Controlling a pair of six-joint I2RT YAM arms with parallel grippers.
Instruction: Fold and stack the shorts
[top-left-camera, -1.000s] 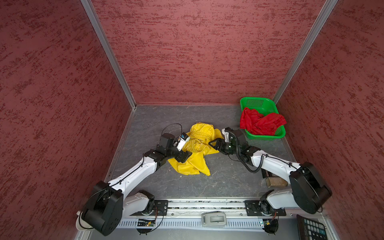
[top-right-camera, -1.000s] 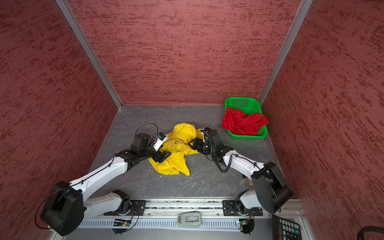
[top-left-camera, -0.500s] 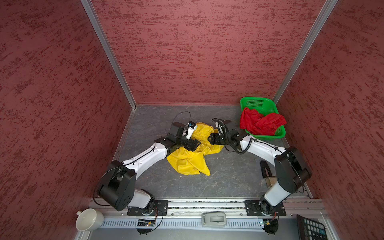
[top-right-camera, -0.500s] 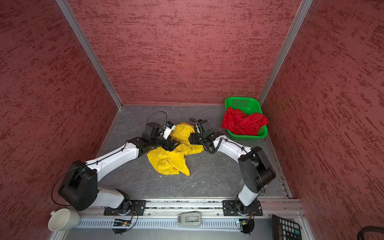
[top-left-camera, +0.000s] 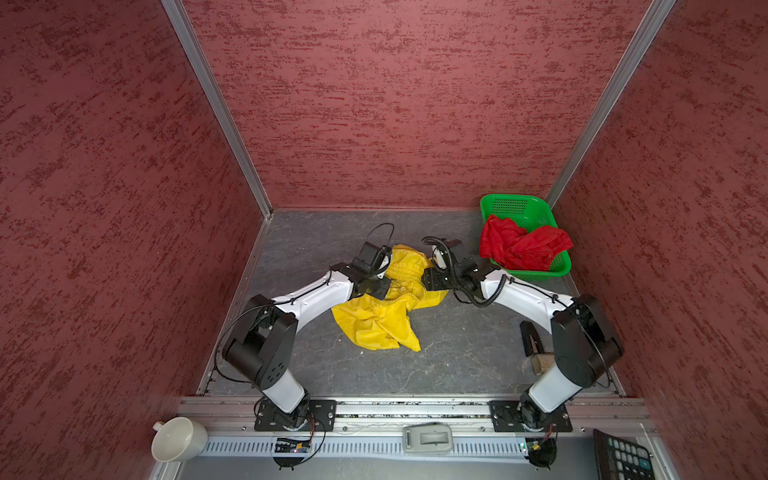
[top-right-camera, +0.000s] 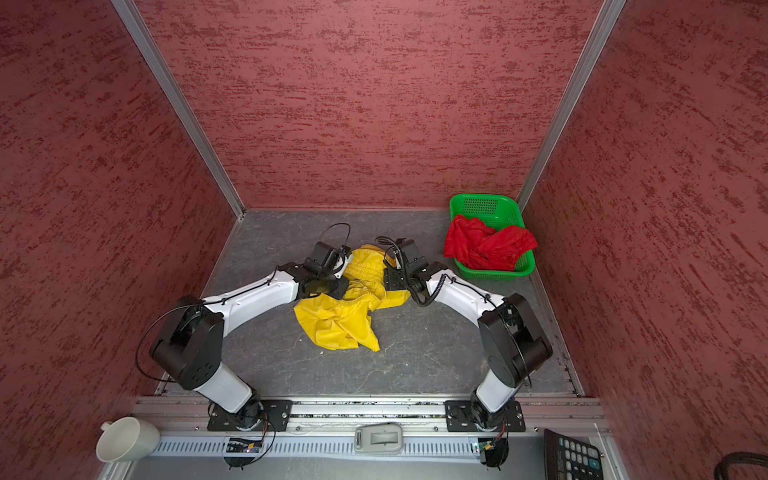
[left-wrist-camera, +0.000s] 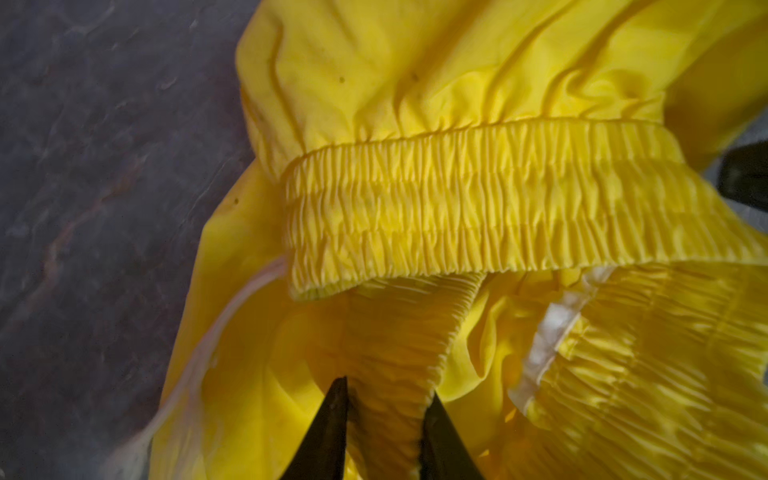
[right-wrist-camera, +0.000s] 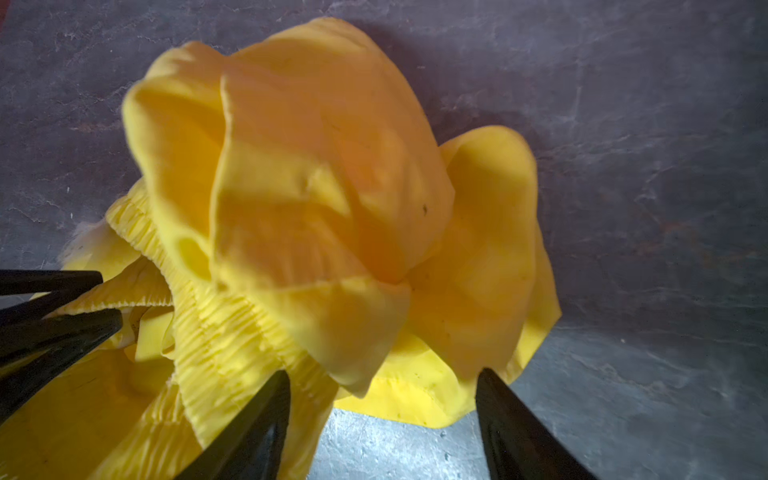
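Note:
The yellow shorts (top-left-camera: 382, 324) (top-right-camera: 336, 320) lie crumpled mid-floor, with the gathered waistband (left-wrist-camera: 478, 199) toward the back. My left gripper (left-wrist-camera: 387, 388) (top-left-camera: 384, 286) is shut on a fold of that waistband, and fabric fills the gap between its fingers. My right gripper (right-wrist-camera: 384, 371) (top-left-camera: 428, 280) stands open at the waistband's other end. One finger rests against the elastic, a loose flap of the yellow shorts (right-wrist-camera: 311, 187) hangs over the jaws, and bare floor shows between them. The red shorts (top-left-camera: 519, 245) (top-right-camera: 486, 245) lie bunched in the green basket (top-left-camera: 515, 203) at the back right.
Red walls enclose the grey floor (top-left-camera: 449, 357) on three sides. A dark brush and a wooden block (top-left-camera: 534, 345) lie by the right arm's base. Outside the front rail are a white cup (top-left-camera: 178, 438), a grey device (top-left-camera: 428, 438) and a calculator (top-left-camera: 619, 457).
Both arms reached further back onto the waistband end of the yellow shorts. The left gripper closed from open onto the waistband. The right gripper stayed open.

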